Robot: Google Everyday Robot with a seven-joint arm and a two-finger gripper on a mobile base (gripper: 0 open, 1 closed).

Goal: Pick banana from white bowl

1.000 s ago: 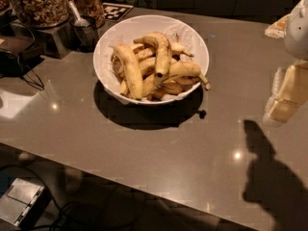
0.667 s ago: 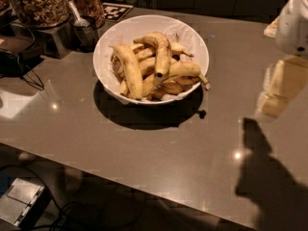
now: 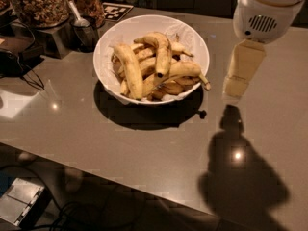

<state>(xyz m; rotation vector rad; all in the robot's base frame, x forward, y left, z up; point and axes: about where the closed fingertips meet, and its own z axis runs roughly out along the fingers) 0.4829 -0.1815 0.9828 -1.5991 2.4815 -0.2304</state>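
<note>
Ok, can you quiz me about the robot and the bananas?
1. True or false: the gripper is down inside the white bowl.
2. Where is the banana with the black tip? A) on the table B) in the white bowl C) in the gripper
3. In the picture, which side of the bowl is the gripper on?

Key: 1. False, it hangs over the table beside the bowl. 2. B. 3. The right side.
</note>
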